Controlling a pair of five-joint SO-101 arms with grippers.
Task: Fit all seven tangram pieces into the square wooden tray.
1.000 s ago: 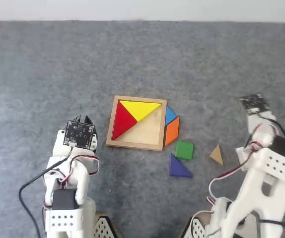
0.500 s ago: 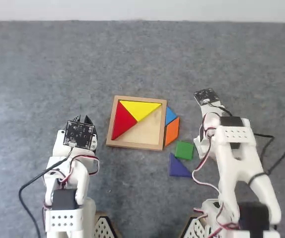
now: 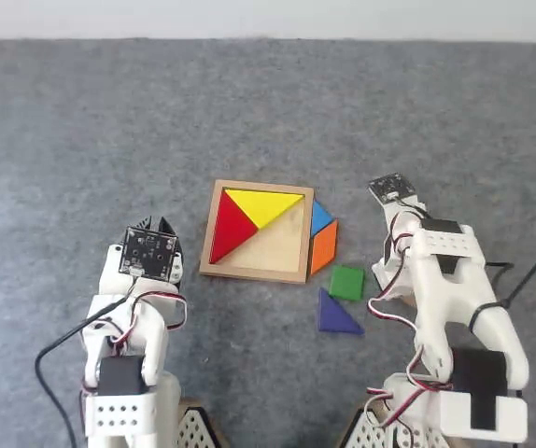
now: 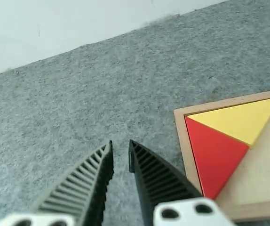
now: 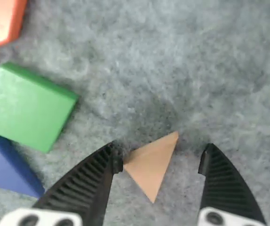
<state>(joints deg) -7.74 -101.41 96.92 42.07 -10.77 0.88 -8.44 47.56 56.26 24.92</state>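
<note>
Under the right gripper [image 5: 161,159], whose fingers [image 5: 102,169] stood wide apart, a small tan wooden triangle [image 5: 151,166] lay flat on the grey carpet-like table covering [image 3: 249,103], near a green wooden square [image 5: 29,108] and a dark blue wooden triangle [image 5: 5,172]. The square wooden tray [image 3: 254,273] sat mid-table holding 2 of the 7 pieces, a large yellow triangle [image 3: 263,205] and a large red triangle [image 3: 231,229]. A light blue triangle [image 3: 319,217] and an orange piece [image 3: 322,245] crowded its outer edge on the right arm's side. The left gripper [image 4: 120,146] hung off the tray's opposite side, its fingers a narrow gap apart and holding nothing. The tan piece looked light, rigid and thin, probably smooth-faced, and it sat low in the carpet's pile. With no 2 edges parallel, a careless squeeze seemed likely to spin it or squirt it free. The surest hold appeared to be 1 finger flat on the long edge and the other on the opposite corner, set low against the carpet. Whether 1 fingertip already touched the triangle's corner could not be told, and its thickness could not be read from above. The right wrist view cut off the orange piece, leaving its shape unclear, and the left wrist view cropped the tray's far part. Whether the light blue and orange pieces rested on the tray's rim or just beside it could not be made out.
</note>
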